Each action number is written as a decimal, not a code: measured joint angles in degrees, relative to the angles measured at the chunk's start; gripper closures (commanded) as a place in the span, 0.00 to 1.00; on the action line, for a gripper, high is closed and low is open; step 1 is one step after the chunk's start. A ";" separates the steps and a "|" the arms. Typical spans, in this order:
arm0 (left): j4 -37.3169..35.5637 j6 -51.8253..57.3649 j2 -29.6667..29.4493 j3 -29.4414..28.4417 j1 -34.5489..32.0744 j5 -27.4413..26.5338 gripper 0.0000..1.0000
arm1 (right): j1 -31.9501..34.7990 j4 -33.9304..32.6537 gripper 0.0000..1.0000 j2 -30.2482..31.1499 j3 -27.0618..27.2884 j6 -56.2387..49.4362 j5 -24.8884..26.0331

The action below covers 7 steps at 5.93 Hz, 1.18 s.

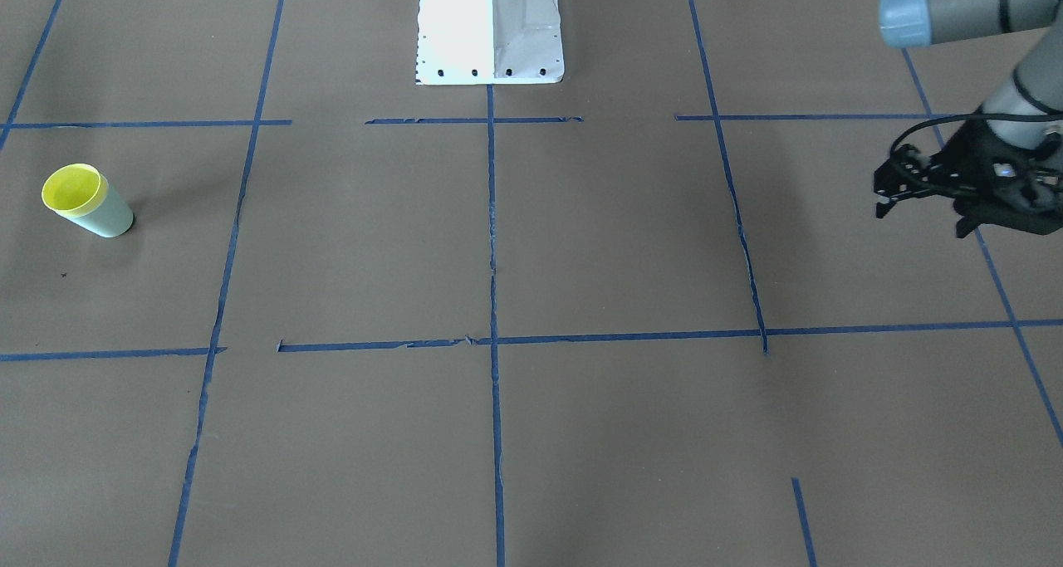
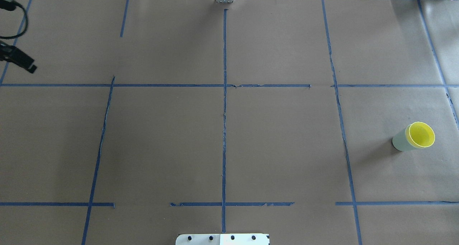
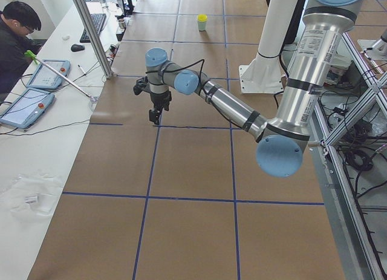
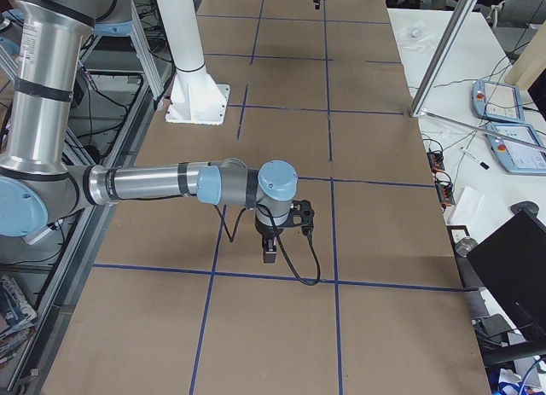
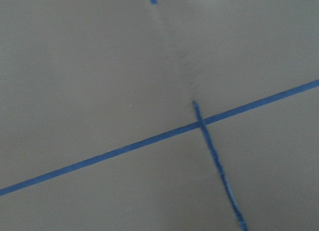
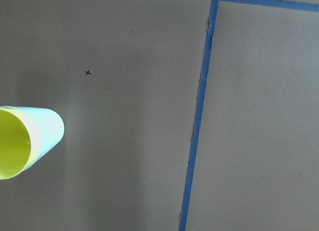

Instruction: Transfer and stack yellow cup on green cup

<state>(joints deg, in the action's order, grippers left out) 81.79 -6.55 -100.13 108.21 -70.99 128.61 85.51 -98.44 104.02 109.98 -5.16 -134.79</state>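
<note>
The yellow cup (image 2: 421, 135) sits nested, seemingly fully, in the green cup (image 2: 401, 142) at the right end of the table (image 2: 251, 148); the left gripper (image 1: 884, 197) is parted, whether the right gripper (image 4: 270, 252) is parted cannot be told, and a low arm pass could topple the stack.

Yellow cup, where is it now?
Overhead view, far right: the yellow cup sits nested inside the green cup, upright, right of the long blue tape line.

Brown paper cover (image 2: 161, 137) is lying flat, blue tape lines (image 2: 225, 130) gridding it. One tape crossing (image 5: 201, 123) is sitting just below the left claw (image 3: 155, 117). Beyond that claw, past the paper's edge, an operator (image 3: 15, 41) is sitting beside two teach pendants (image 3: 47, 73).
</note>
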 measured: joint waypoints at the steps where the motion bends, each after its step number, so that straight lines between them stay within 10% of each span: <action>1: -0.28 6.45 5.64 -0.44 -5.49 2.54 0.00 | 0.05 0.00 0.00 0.06 -0.01 -0.05 -0.03; 7: 1.63 12.42 21.05 -2.90 -17.13 4.45 0.00 | 0.01 0.00 0.00 0.22 0.18 -0.11 -0.12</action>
<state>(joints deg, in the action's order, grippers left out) 83.43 5.87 -79.09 105.31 -88.12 133.06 85.52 -98.44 104.24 110.16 -5.27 -134.91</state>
